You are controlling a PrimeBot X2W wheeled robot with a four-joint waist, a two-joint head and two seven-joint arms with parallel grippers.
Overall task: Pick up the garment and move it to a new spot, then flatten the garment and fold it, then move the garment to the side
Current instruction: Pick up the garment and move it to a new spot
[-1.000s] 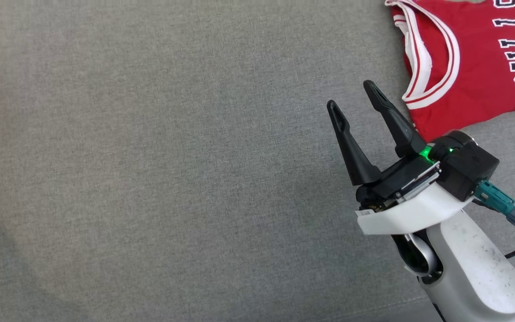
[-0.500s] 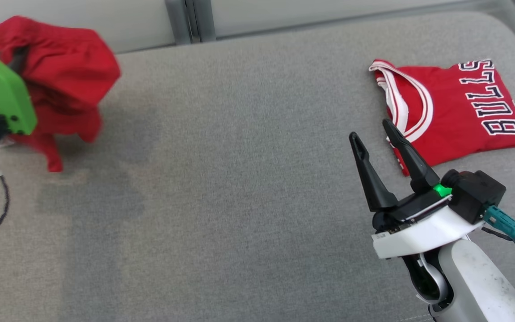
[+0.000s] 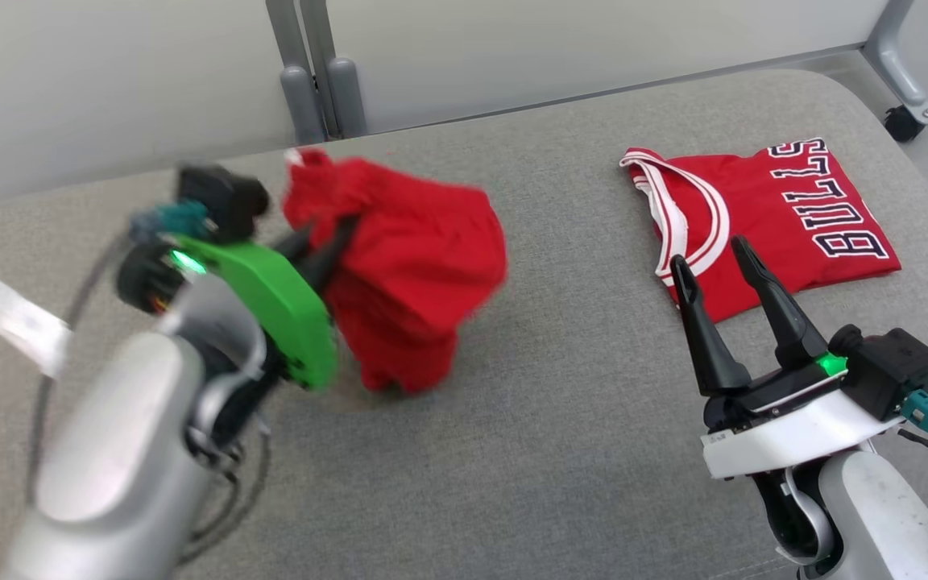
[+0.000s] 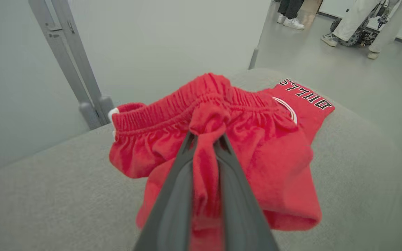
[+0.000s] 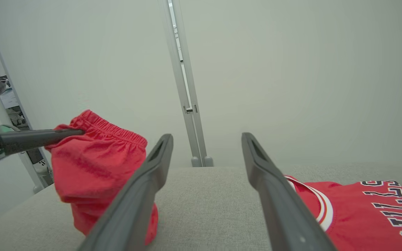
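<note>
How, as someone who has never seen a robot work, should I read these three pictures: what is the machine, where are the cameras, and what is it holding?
This is a wheeled robot with two arms, each ending in a two-fingered tool. One picture looks down from its head. The other two look along each wrist's own fingers. On the grey padded surface a red Bulls jersey lies flat. The left tool is shut on bunched red shorts, pinching the cloth near the waistband and holding them up. The right tool is open and empty, close to the jersey.
</note>
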